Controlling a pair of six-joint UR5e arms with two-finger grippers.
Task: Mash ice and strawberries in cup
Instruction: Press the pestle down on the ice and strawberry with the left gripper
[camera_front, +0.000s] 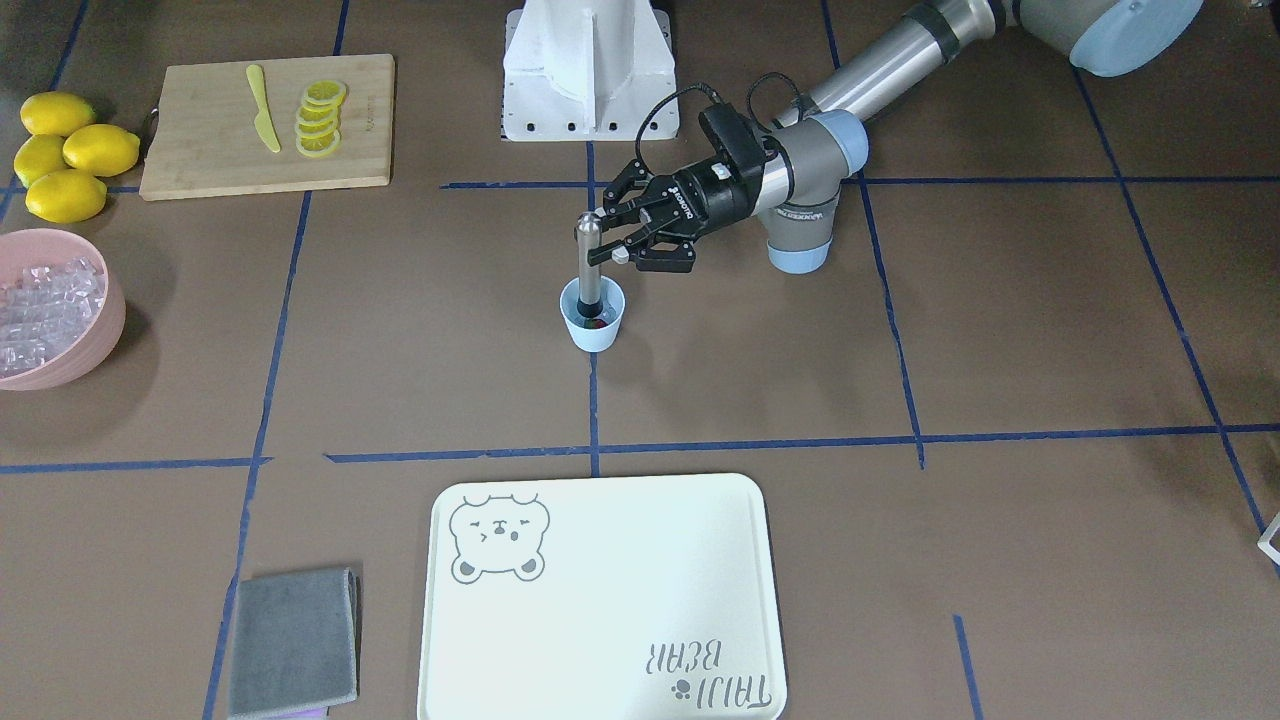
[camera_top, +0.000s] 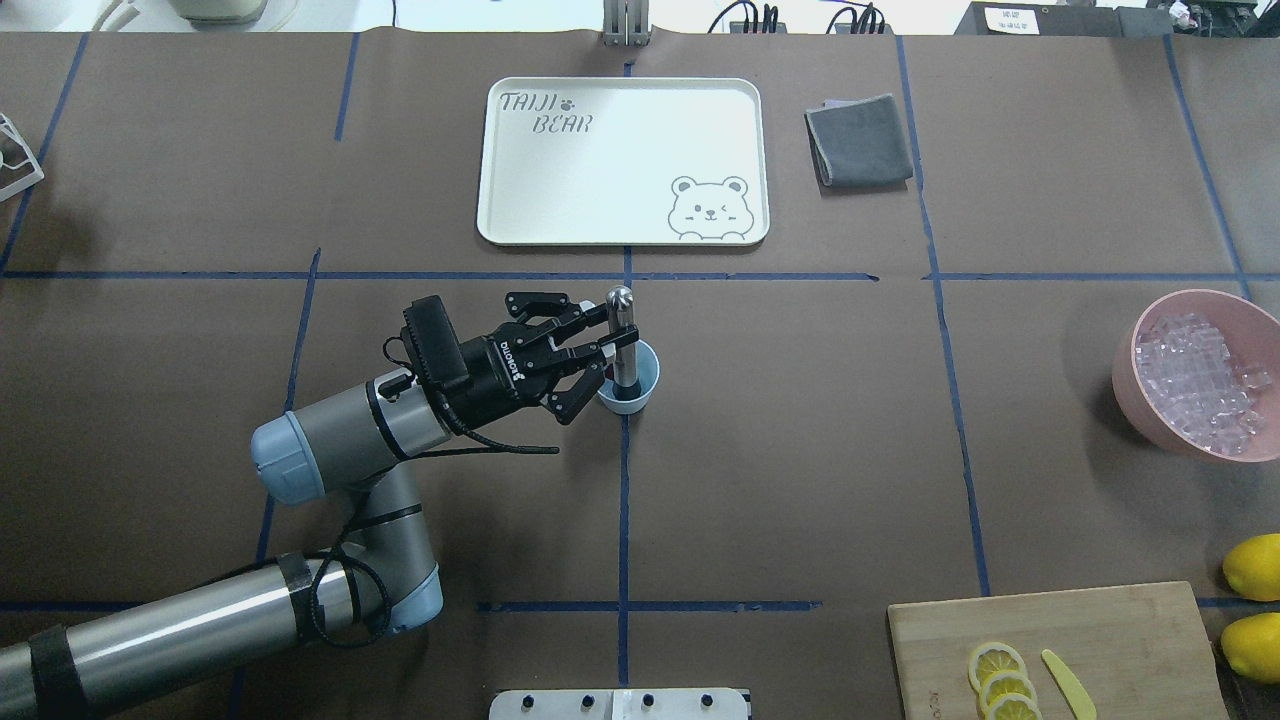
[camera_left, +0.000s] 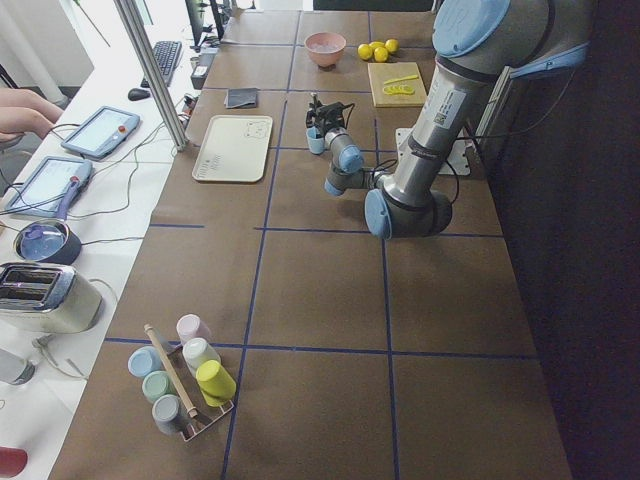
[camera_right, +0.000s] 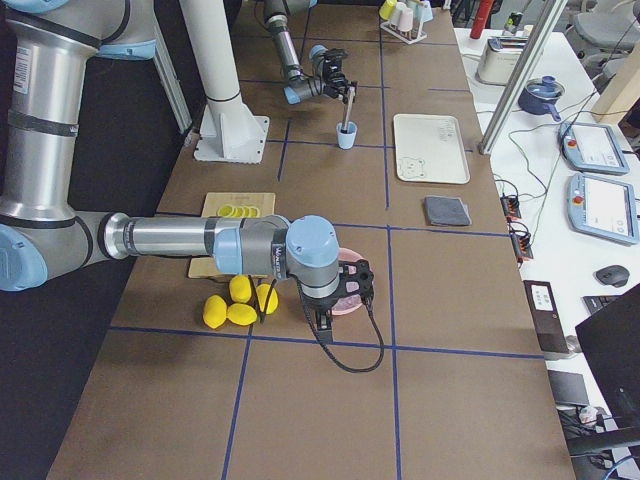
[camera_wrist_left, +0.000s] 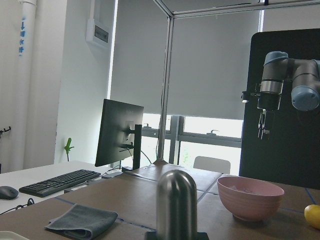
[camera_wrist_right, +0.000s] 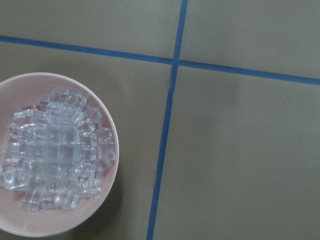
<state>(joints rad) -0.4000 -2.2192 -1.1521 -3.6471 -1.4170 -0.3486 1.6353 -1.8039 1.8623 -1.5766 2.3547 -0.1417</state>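
Observation:
The light blue cup (camera_front: 592, 330) stands mid-table, also in the overhead view (camera_top: 645, 383). A metal muddler (camera_front: 588, 262) stands upright in it, its top (camera_wrist_left: 176, 200) close in the left wrist view. A bit of red strawberry (camera_front: 598, 323) shows at the cup's bottom. My left gripper (camera_top: 603, 343) is shut on the muddler's shaft above the rim. Ice (camera_wrist_right: 55, 152) fills the pink bowl (camera_wrist_right: 107, 197); I cannot see ice in the cup. My right gripper (camera_right: 338, 292) hangs over that bowl, pointing down; I cannot tell if it is open.
A wooden board (camera_front: 200, 150) with lemon slices (camera_front: 320, 120) and a yellow knife (camera_front: 262, 108) lies beside whole lemons (camera_front: 65, 155). A cream tray (camera_top: 530, 215) and a grey cloth (camera_top: 858, 140) lie at the far side. A rack of cups (camera_left: 185, 385) stands at the left end.

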